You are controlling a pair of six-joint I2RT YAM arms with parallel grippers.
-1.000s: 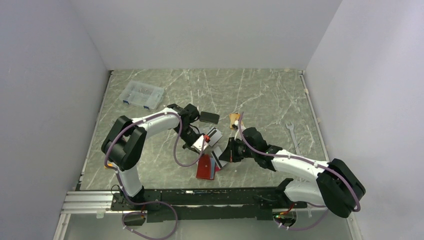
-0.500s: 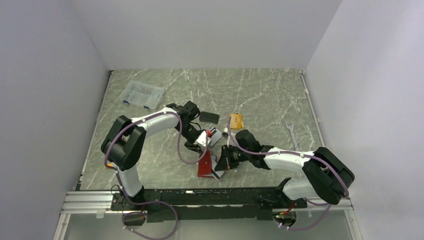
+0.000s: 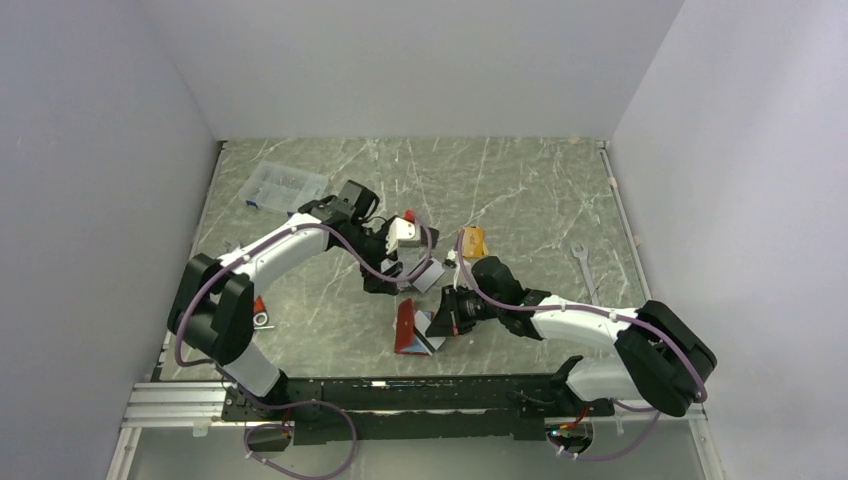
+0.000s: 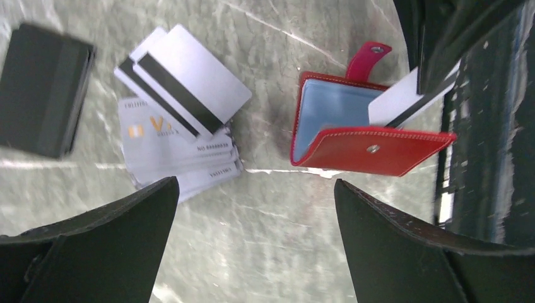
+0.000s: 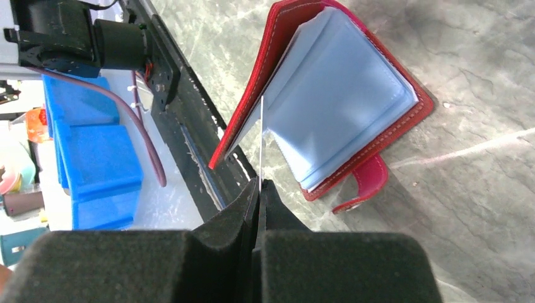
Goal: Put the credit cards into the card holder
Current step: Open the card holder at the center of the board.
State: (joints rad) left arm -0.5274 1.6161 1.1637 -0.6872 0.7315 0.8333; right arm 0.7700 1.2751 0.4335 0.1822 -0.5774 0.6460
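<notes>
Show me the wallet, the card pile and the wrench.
wallet (image 4: 353, 154): left wrist view, red outer cover.
card pile (image 4: 197, 82): left wrist view, top card's white face.
wrench (image 3: 587, 272): top view, its shaft.

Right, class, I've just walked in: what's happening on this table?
The right pincer is shut on one credit card, held edge-on with its far end inside the open red card holder. Whether it is properly slotted cannot be seen. The left pincer hangs wide open above the loose credit cards beside the holder, holding nothing. Most cards are not yet stowed.
</notes>
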